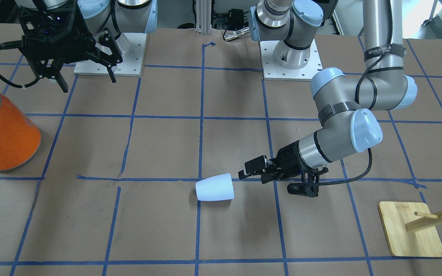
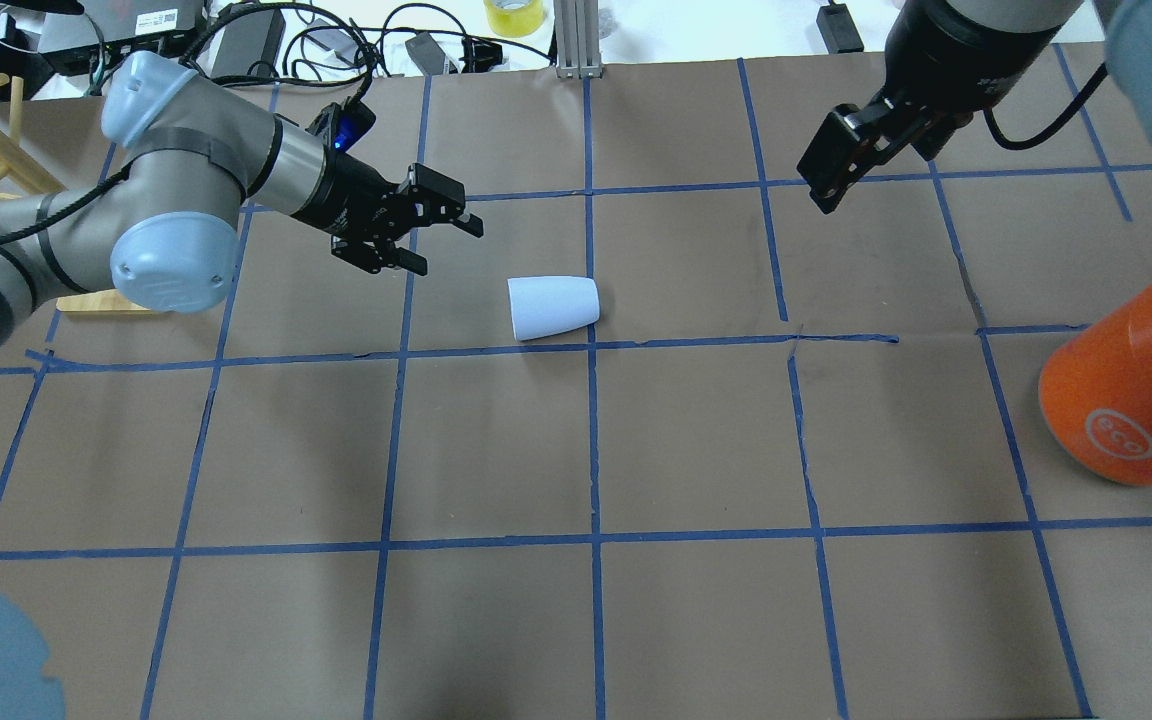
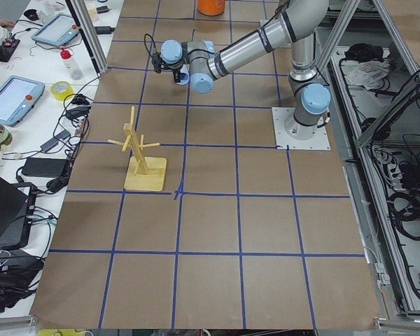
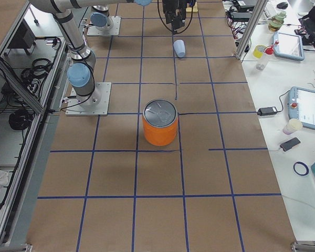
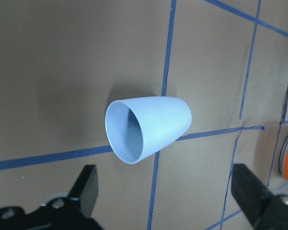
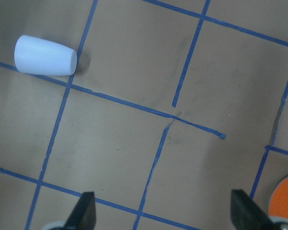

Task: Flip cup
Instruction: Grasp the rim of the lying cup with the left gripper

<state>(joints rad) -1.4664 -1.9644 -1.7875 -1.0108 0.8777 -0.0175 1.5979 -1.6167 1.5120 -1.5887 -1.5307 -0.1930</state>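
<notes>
Cup (image 2: 554, 307) lies on its side on the table (image 2: 696, 450), its mouth facing the left gripper (image 2: 448, 246), which hovers near it with jaws spread, probably to take the rim. Right gripper (image 2: 821, 185), also spread, hangs well apart from the cup.

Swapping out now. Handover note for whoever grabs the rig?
Left gripper: jaws open, empty, just short of the cup, not touching it.
Right gripper: jaws open, empty, far from the cup.
Cup: lying on its side on the table, mouth toward the left gripper.
Done: nothing gripped yet.
Left: grip the cup and flip it, likely with the left arm.
</notes>
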